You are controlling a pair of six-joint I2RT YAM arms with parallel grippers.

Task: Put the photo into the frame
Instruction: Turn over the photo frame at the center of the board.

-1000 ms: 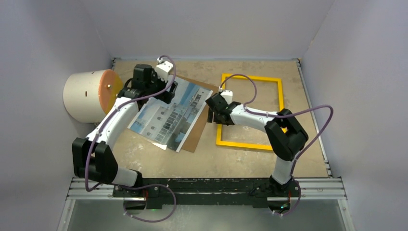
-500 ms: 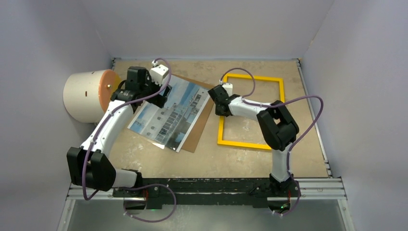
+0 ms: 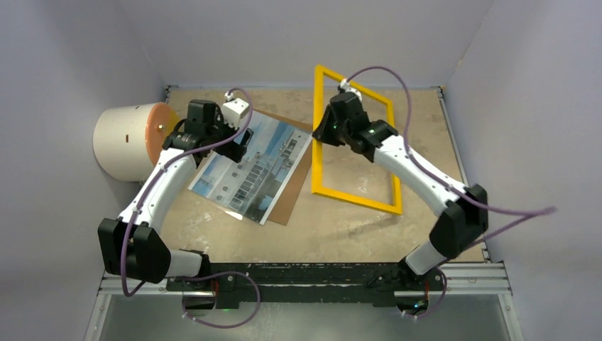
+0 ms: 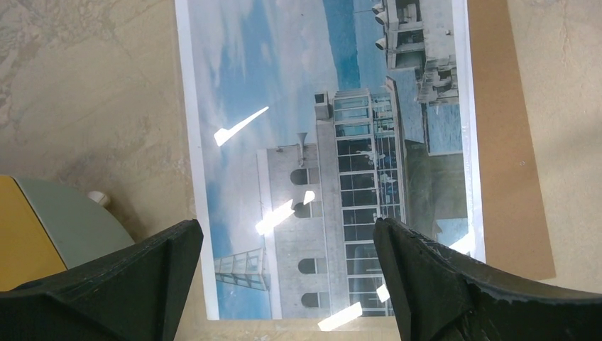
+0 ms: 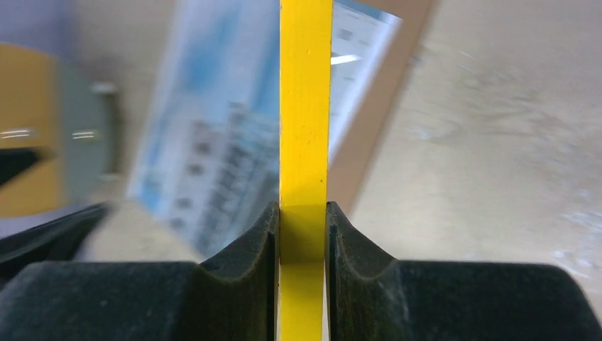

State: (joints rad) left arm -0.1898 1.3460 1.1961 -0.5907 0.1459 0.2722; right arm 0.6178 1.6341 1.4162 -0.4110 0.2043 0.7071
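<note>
The photo [image 3: 252, 169], a glossy print of a white building under blue sky, lies flat on a brown backing board [image 3: 297, 186] left of centre. My left gripper [image 3: 238, 140] hovers open over the photo's far end, and in the left wrist view the photo [image 4: 319, 142] shows between its spread fingers [image 4: 145, 273]. The yellow frame [image 3: 355, 201] is tipped up, its far left corner high and its near bar low. My right gripper [image 3: 323, 131] is shut on the frame's left bar. In the right wrist view both pads press that yellow bar [image 5: 305, 106].
A cream cylinder with an orange face [image 3: 131, 141] lies at the far left, close behind the left wrist. Grey walls enclose the table on three sides. The right arm's purple cable [image 3: 497, 211] loops out to the right.
My right gripper has closed on the frame's left bar and lifted it, so the frame now stands tilted instead of flat. The right arm has stretched out. The left arm hardly moved.
</note>
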